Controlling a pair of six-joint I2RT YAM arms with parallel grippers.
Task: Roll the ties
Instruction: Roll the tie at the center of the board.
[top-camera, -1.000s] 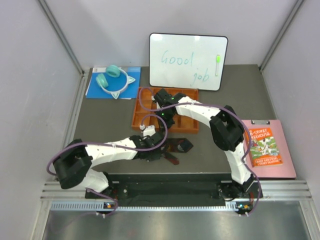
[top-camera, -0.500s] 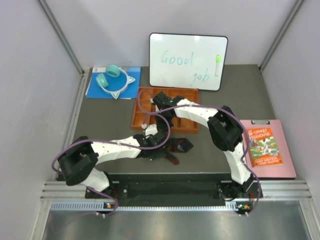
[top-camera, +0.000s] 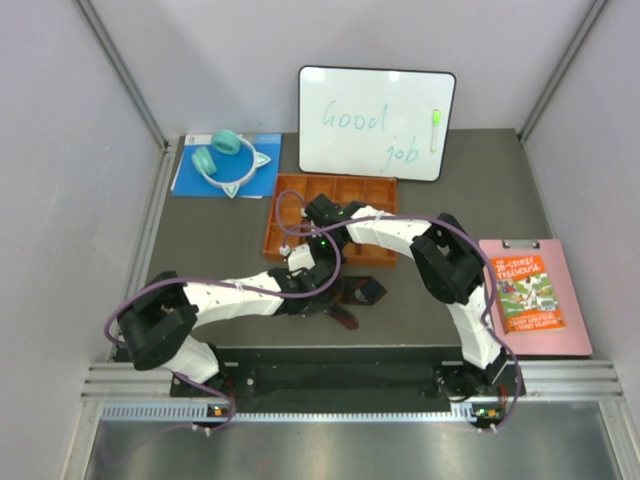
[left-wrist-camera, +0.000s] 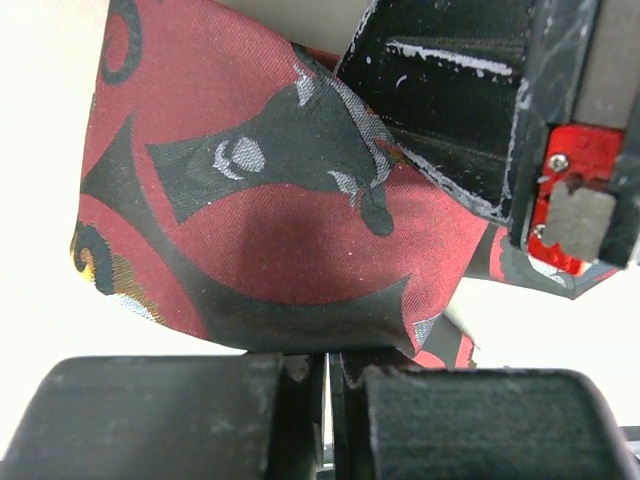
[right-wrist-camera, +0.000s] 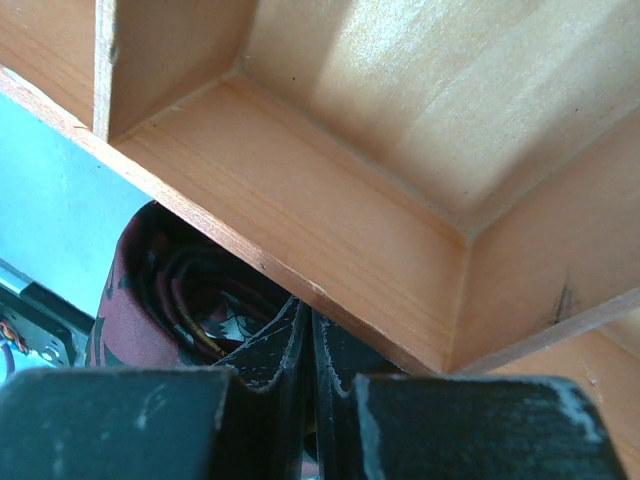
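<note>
Where the right tool (right-wrist-camera: 312, 350) pinches the tie (right-wrist-camera: 130, 290), tray wall (right-wrist-camera: 330, 260) crowds it.

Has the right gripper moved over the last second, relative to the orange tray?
Yes. In the top view the right gripper has slid toward the near rim of the orange tray, away from the whiteboard.

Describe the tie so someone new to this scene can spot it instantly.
Start at the whiteboard standing at the back; the orange compartment tray lies just in front of it. Right at the tray's near edge lies the tie. It is the only soft fabric there: dark maroon-red with a black pattern, partly coiled.
</note>
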